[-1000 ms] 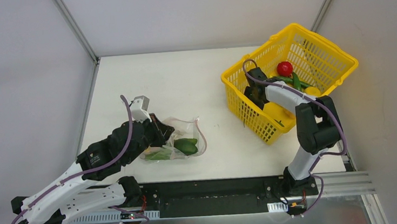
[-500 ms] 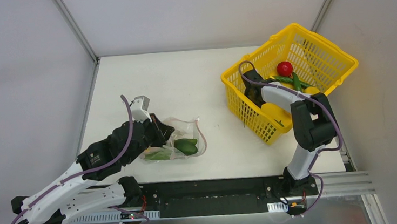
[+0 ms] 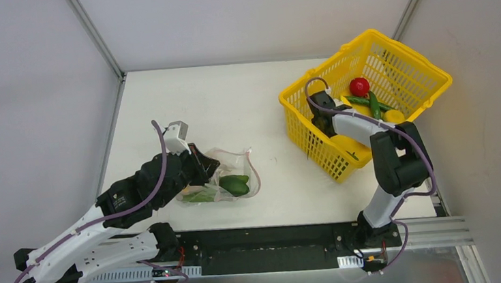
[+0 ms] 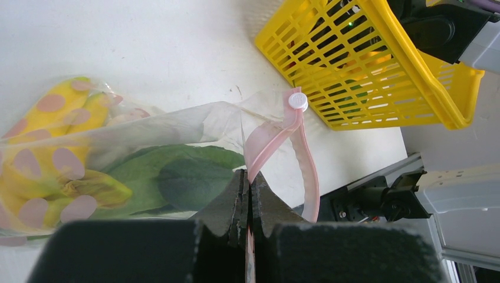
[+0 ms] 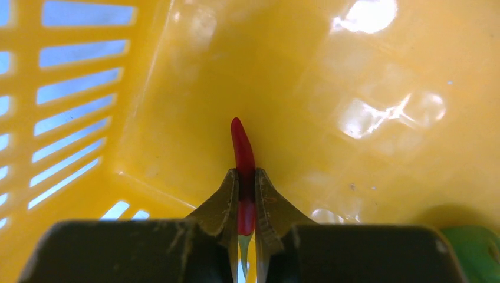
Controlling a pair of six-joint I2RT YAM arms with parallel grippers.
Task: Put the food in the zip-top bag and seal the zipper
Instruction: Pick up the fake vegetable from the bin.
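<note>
The clear zip-top bag [image 3: 227, 178] lies on the table at the near left, holding a green pepper [image 4: 188, 180] and a yellow banana bunch [image 4: 59, 147]. My left gripper [image 4: 248, 180] is shut on the bag's mouth edge, on the pink zipper strip [image 4: 306, 159] with its white slider [image 4: 298, 101]. It shows in the top view [image 3: 202, 165] at the bag's left end. My right gripper [image 5: 246, 177] is inside the yellow basket [image 3: 362, 36], shut on a slim red chili [image 5: 242, 144] just above the basket floor.
The basket [image 5: 354, 71] stands at the far right of the table. It holds a red tomato [image 3: 359, 86], slim green pods [image 3: 373, 103] and a yellow-orange piece [image 3: 394, 114]. White walls enclose the table on three sides.
My right gripper has shifted a little inside the basket, toward its far left corner and back. The left arm and the bag have not moved.
</note>
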